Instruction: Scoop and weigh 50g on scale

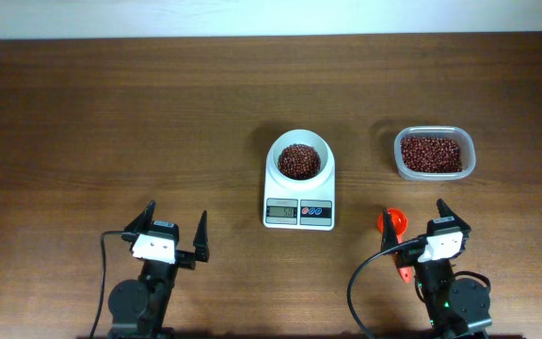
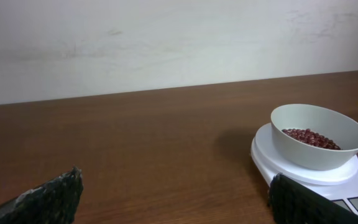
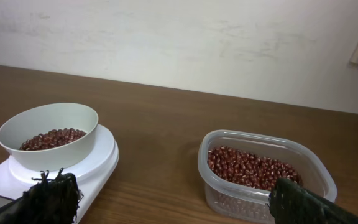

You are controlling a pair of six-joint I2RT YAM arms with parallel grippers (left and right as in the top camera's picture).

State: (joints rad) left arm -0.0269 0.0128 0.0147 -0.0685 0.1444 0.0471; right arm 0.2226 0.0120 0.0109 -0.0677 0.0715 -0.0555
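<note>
The small white rectangular digital scale [image 1: 299, 212] sits mid-surface [image 1: 111, 113], with small dark red-brown beans [image 1: 299, 161] in its round white bowl [image 1: 273, 158]. The left gripper [image 1: 177, 222] and right gripper [image 1: 412, 218] are near the front edge, jaws apart and empty.

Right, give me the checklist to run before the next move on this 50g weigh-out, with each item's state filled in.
1. The left hand is open and empty: ok.
2. The right hand is open and empty: ok.
3. The orange-red scoop lies loose by the right hand, ungripped: ok.
4. The white bowl sits squarely on the scale: ok.
5. The red-brown beans are in the bowl, with none seen spilled around it: ok.
6. The display shows the target weight: cannot tell, digits too small.
</note>
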